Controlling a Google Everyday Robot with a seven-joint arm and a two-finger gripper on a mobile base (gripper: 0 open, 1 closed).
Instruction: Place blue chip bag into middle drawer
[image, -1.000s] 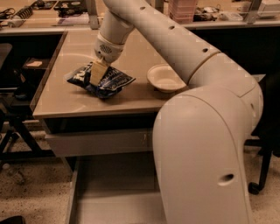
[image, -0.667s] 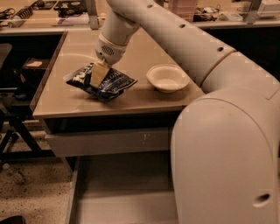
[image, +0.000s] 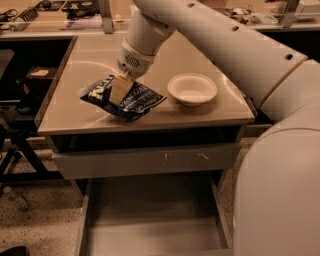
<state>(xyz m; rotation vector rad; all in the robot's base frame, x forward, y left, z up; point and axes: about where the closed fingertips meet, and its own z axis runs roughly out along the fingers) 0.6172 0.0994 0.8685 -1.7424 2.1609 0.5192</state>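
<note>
The blue chip bag (image: 131, 101) is dark blue with white lettering and hangs tilted just over the left part of the tan desk top (image: 210, 112). My gripper (image: 120, 89) comes down from the arm above and is shut on the bag's upper middle, with one tan finger (image: 120, 88) lying across its face. The middle drawer (image: 150, 225) is pulled open below the desk, a wide shallow grey tray with a bare floor. It lies well below and in front of the bag.
A white round bowl (image: 192, 89) stands on the desk to the right of the bag. A grey drawer front with pale scratches (image: 145, 161) sits shut under the desk top. My arm's large white body (image: 280, 190) fills the right side. Dark table legs (image: 20, 150) stand at left.
The gripper and the bag have shifted slightly right and toward the desk's front edge. The bowl has not moved.
</note>
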